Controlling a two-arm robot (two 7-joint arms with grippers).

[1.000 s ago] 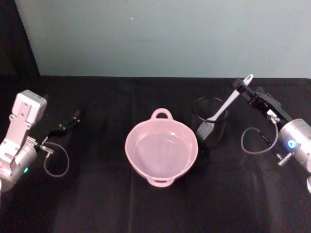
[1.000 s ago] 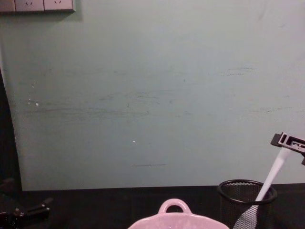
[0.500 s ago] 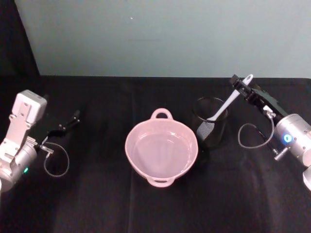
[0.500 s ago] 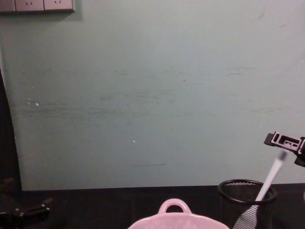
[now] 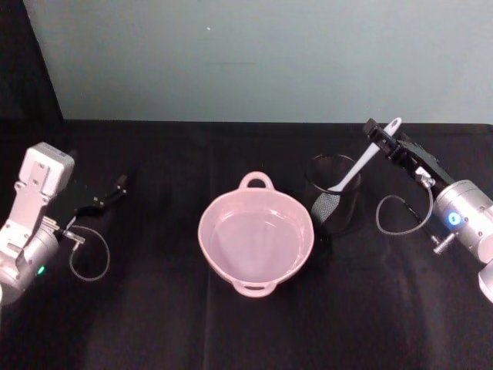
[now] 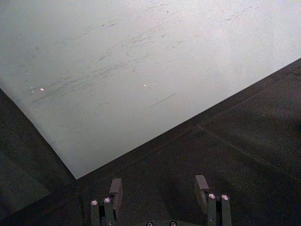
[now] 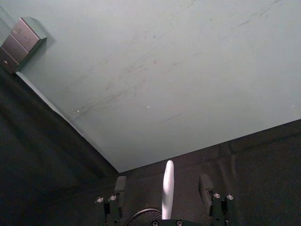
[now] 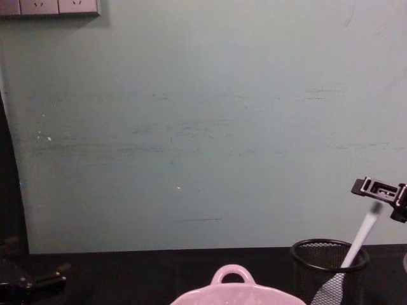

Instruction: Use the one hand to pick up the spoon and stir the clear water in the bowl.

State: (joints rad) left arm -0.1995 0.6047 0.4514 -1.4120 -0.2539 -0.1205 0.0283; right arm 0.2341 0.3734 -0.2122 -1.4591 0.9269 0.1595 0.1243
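Dim even light, faint sheen on bowl (image 5: 208, 231)

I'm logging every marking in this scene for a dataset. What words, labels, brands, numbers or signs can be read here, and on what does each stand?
No text can be read anywhere.
Right gripper: any label is too small to make out or read.
Socket plate on the wall: no legible marking.
Spoon, bowl, mesh cup: no print seen.
Left gripper, parked at the table's left: no marking seen.
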